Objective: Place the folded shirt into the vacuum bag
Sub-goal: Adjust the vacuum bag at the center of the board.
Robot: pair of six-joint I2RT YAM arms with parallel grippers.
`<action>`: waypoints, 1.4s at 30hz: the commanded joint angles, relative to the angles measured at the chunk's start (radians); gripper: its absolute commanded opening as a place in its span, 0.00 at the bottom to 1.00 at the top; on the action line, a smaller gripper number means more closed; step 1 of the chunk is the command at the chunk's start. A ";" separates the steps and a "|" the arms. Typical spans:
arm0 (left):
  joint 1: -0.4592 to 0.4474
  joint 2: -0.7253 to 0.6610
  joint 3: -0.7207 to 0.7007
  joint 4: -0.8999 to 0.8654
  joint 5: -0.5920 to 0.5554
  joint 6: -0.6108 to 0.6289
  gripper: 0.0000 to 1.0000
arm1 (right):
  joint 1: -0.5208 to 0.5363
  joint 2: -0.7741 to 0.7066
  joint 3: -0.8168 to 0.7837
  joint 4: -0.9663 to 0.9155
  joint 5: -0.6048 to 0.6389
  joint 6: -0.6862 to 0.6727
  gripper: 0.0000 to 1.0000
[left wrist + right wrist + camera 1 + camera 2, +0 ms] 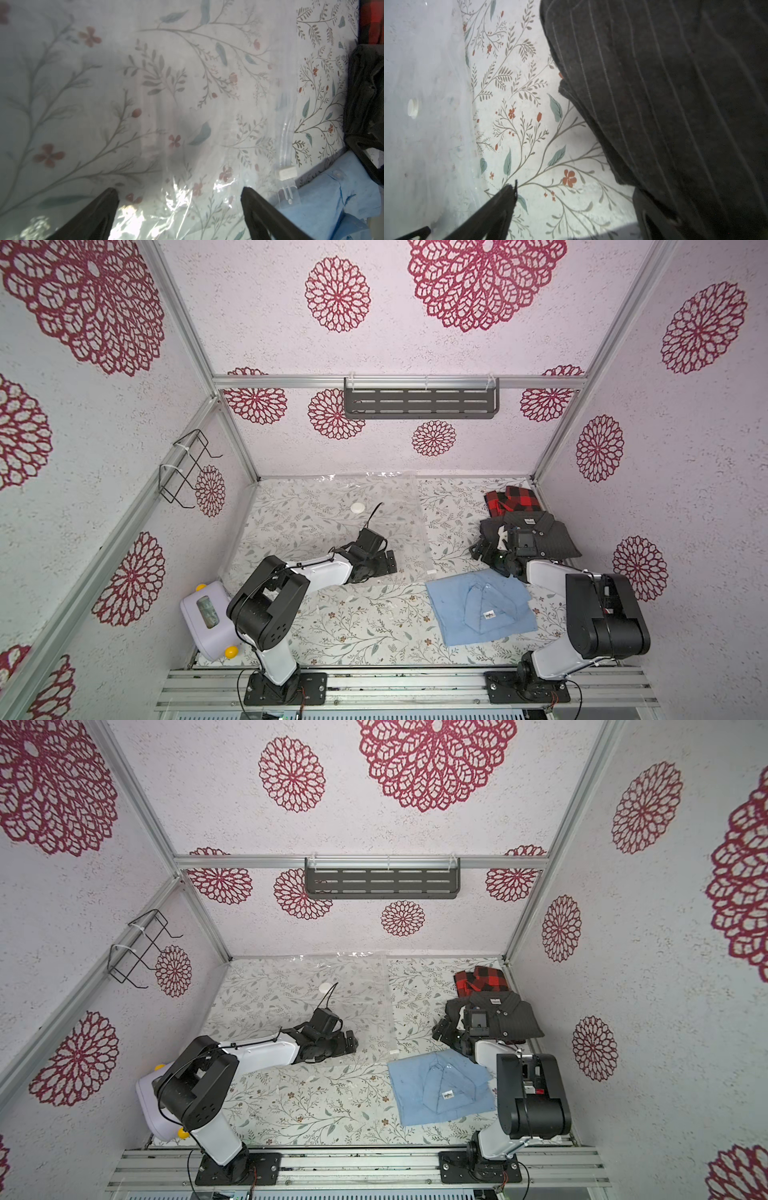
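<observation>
Vacuum bag (pixel 320 506) flat beneath left gripper (pixel 390 562)

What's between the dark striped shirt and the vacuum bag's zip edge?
Nothing visible blocks it: only bare tablecloth separates the dark striped shirt from the vacuum bag. The right gripper sits at the shirt's bag-side edge; the blue shirt lies nearer the front, off that path.

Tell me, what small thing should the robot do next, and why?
Probably shift the open right gripper sideways onto the nearest edge of the folded dark grey pinstriped shirt and close. It sits beside that shirt, gripping nothing, and the large clear plastic vacuum bag lies flat and empty under the open left gripper.
</observation>
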 commanded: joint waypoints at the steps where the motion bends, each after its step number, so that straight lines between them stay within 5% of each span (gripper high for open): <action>1: -0.004 -0.067 -0.071 -0.107 -0.090 -0.006 0.97 | 0.032 -0.099 -0.004 -0.019 -0.048 0.033 0.80; 8: -0.002 -0.226 -0.185 -0.195 -0.179 -0.034 0.97 | 0.104 -0.118 0.013 0.057 -0.217 0.041 0.62; 19: -0.003 -0.400 -0.073 -0.258 -0.223 0.013 0.97 | 0.156 0.204 0.134 0.191 -0.320 0.066 0.39; 31: 0.027 -0.193 0.157 -0.188 -0.192 0.138 0.97 | 0.294 0.292 0.084 0.233 -0.363 0.050 0.18; 42: 0.054 0.005 0.364 -0.242 -0.115 0.182 0.97 | 0.474 0.150 -0.021 0.337 -0.520 0.071 0.21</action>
